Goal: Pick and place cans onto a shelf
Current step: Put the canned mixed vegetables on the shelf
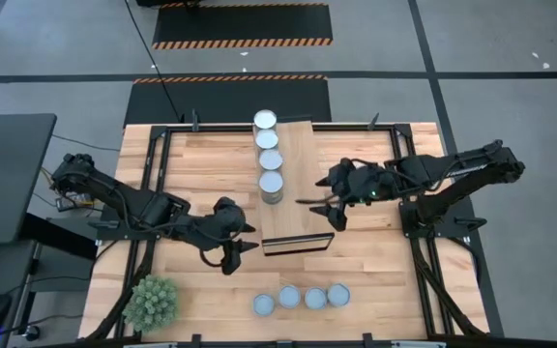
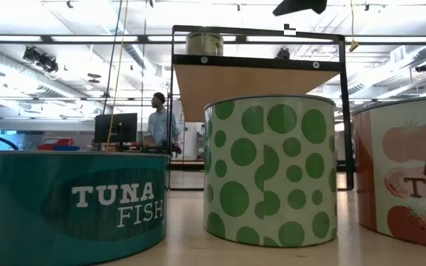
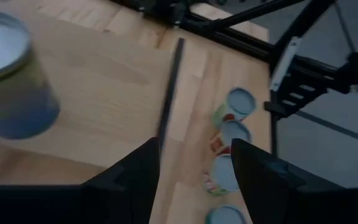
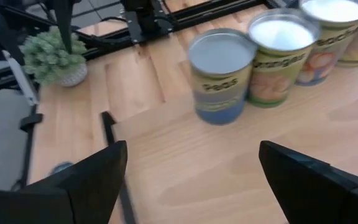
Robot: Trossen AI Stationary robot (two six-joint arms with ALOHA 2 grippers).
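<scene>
So four cans (image 1: 270,157) are already lined up in a row along the left edge of the shelf (image 1: 296,179), which runs up the middle of the high view with its long axis pointing toward the top of the frame. The other four cans (image 1: 301,299) sit in a row on the table (image 1: 201,159) near the bottom centre, below the shelf's dark end face.

The left gripper (image 1: 235,244) hangs just left of that end face, fingers partly spread and nothing between them. The right gripper (image 1: 319,205) is over the shelf top at centre-right, jaws wide apart, also empty. In its wrist view the shelved cans (image 4: 222,76) are right ahead of it, and the plant (image 4: 53,51) shows off in the upper left.

What matters for the next grab, I'd say: the bottom row lies below and slightly right of the left gripper, and its leftmost can (image 1: 264,305) is the nearest one. The left arm looks closer to that row than the right. The row runs sideways across the frame, so the end can seems easiest.
</scene>
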